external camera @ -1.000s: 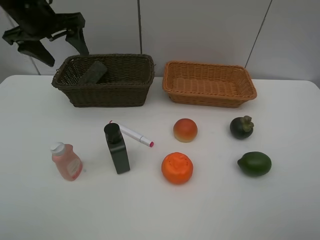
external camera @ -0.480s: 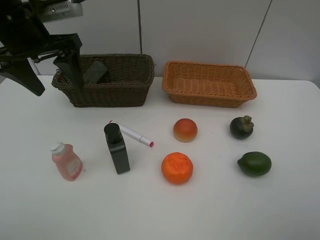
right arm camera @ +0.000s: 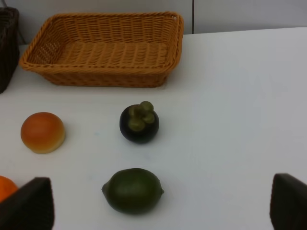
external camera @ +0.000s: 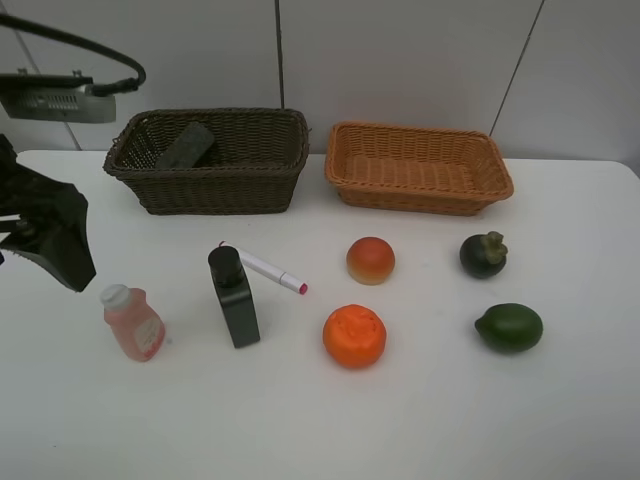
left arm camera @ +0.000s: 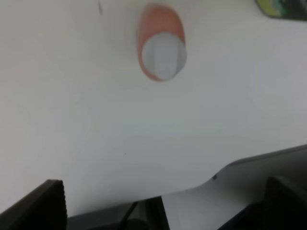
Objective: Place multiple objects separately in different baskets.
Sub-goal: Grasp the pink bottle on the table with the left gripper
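Left wrist view blurred; you get pink plastic bottle (left arm camera: 161, 45) as soft blob, dark object (left arm camera: 284, 6) cut off upper right. Right wrist view: round orange fruit (right arm camera: 5, 188) clipped lower left, dark brown wicker basket (right arm camera: 6, 48) clipped upper left.

Brightness: bright and even in all three views; white table (external camera: 420, 420) shows no glare.
Light source: overhead and diffuse, as far as can be judged.
Shadows: soft and short, close under the orange (external camera: 354, 336) and black bottle (external camera: 236, 300).
High view: sharp throughout.
Left wrist view: soft; pink bottle (left arm camera: 161, 43) blurred.
Right wrist view: clear; fingertips (right arm camera: 24, 203) near the lens blurred.
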`<act>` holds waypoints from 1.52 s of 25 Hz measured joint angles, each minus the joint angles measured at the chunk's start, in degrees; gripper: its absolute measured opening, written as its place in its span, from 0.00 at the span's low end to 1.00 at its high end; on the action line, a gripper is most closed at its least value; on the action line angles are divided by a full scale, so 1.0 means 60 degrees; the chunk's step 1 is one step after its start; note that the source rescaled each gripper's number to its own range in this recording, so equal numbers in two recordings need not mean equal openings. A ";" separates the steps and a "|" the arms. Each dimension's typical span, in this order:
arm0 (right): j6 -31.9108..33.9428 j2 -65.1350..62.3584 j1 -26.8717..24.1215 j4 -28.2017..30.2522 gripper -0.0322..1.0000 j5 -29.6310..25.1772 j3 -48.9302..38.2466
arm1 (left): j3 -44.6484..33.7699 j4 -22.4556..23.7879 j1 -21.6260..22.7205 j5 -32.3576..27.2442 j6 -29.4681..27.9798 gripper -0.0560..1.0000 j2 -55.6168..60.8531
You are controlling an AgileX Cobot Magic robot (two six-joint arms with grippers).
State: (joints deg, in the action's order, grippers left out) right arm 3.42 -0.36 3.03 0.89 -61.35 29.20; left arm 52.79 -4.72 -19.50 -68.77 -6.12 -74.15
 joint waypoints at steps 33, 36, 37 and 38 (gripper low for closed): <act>0.0000 0.0000 0.0000 0.0000 1.00 0.0000 0.0000 | -0.1780 -0.0162 0.0000 0.5764 0.0306 1.00 -0.3968; 0.0000 0.0000 0.0000 0.0000 1.00 0.0000 0.0000 | -0.1780 -0.0162 0.0000 0.5787 0.0241 0.97 -0.3978; 0.0000 0.0000 0.0000 0.0000 1.00 0.0000 0.0000 | -0.1780 -0.0170 0.0000 0.5800 0.0183 0.93 -0.3978; 0.0000 0.0000 0.0000 0.0000 1.00 0.0000 0.0000 | -0.1780 -0.0170 0.0000 0.5800 0.0156 0.86 -0.3978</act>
State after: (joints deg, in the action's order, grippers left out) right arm 3.42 -0.36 3.03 0.89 -61.35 29.20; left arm 42.12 -5.74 -19.50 -33.97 -5.19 -98.01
